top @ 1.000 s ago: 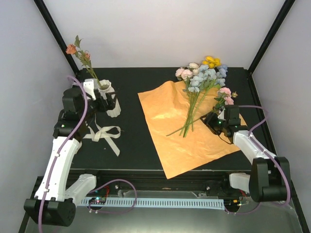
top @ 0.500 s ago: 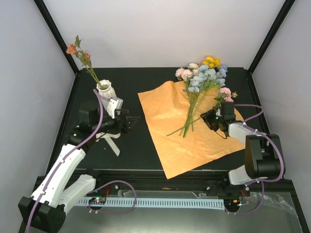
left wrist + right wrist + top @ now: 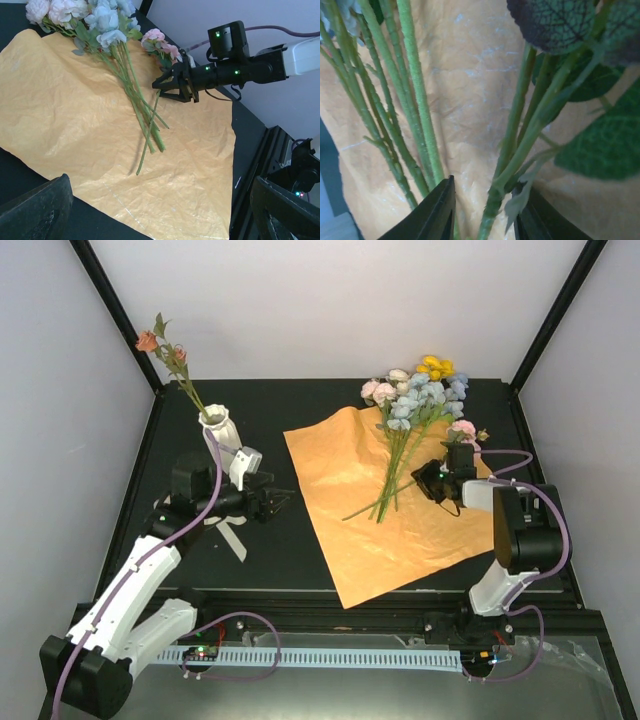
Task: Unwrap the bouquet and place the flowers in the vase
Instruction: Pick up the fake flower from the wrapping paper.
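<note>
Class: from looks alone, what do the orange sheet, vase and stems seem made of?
Orange sheet: likely paper, matte, finely creased. Vase: off-white, ribbed, perhaps ceramic or plastic; too small to tell. Stems: probably plastic, with uniform green, grainy, moulded-looking skin.

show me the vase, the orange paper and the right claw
vase (image 3: 221,431): top view, ribbed wall
orange paper (image 3: 345,515): top view, bare middle
right claw (image 3: 161,90): left wrist view, between fingertips

Loose flowers (image 3: 415,400) flat on open orange paper (image 3: 340,480); ribbed off-white vase (image 3: 219,427) upright far left, one pink stem (image 3: 170,358) inside.
</note>
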You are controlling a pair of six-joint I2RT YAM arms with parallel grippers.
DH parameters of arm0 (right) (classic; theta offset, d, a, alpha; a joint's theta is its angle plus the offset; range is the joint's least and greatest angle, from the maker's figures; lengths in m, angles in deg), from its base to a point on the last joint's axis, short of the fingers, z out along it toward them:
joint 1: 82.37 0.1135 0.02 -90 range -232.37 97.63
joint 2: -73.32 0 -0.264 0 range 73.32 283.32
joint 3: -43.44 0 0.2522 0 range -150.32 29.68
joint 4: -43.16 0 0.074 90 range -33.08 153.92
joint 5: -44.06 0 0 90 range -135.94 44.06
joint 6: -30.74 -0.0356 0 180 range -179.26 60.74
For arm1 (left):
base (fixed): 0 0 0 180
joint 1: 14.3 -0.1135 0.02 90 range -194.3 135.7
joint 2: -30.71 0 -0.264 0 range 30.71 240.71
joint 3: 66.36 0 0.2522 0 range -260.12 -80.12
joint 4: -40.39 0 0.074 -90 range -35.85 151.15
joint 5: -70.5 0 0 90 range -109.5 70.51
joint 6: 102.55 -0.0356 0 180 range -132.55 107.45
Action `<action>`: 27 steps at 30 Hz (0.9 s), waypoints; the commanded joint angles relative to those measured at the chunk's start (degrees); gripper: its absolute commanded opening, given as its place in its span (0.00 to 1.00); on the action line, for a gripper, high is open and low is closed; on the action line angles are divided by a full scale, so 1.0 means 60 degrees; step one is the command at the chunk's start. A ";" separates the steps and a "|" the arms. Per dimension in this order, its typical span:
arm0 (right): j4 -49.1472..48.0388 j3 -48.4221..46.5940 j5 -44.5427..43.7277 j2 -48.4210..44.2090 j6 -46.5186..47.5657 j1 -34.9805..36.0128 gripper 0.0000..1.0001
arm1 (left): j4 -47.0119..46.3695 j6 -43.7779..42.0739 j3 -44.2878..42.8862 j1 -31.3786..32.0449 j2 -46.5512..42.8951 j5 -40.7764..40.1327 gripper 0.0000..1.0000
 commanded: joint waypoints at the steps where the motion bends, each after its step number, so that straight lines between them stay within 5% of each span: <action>1: -0.0373 -0.0271 -0.0320 0.0320 -0.0080 -0.0024 0.31 | -0.0338 -0.0187 -0.0103 0.0039 -0.0140 0.0237 0.99; 14: 0.0290 -0.0208 -0.0870 -0.0993 0.0932 -0.0035 0.08 | -0.0049 0.0018 -0.0140 0.0039 0.0014 -0.0332 0.99; 27: 0.1762 -0.0252 -0.0413 -0.3661 0.2176 0.0119 0.06 | 0.0230 0.0344 -0.0377 0.0025 0.0048 -0.0951 0.99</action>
